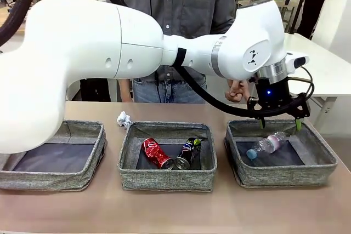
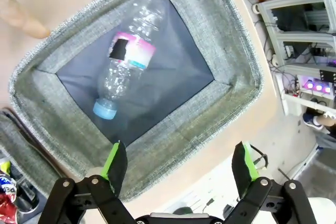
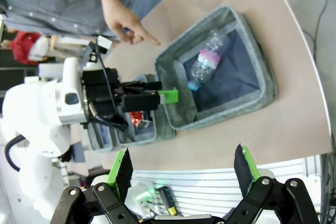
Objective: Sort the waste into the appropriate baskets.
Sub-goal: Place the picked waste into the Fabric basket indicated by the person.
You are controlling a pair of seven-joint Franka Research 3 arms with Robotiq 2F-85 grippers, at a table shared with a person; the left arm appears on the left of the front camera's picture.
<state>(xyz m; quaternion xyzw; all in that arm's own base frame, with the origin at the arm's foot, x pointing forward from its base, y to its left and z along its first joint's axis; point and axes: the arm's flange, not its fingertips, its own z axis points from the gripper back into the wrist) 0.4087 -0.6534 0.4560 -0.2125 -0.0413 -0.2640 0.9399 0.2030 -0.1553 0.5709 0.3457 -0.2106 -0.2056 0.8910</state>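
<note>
Grey woven-fabric bins, dark flat bottoms. Left basket [image 1: 33, 179] is bare. Right basket [image 1: 321, 168] holds the clear ribbed plastic bottle [image 1: 267, 145], blue cap, lying flat. Left gripper [image 1: 280, 125] hangs above it, jaws wide, nothing held. Right gripper [image 3: 184, 163] is likewise spread, unloaded. Middle basket [image 1: 164, 182] holds the crushed red can [image 1: 157, 153] and crushed dark can [image 1: 187, 154]. Crumpled white paper [image 1: 124, 119] lies on the table [image 1: 175, 212], unsorted. Task likely past halfway.

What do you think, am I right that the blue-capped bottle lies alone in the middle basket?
Not quite. The bottle does lie alone, but in the right basket, not the middle basket, as the front view shows.
</note>
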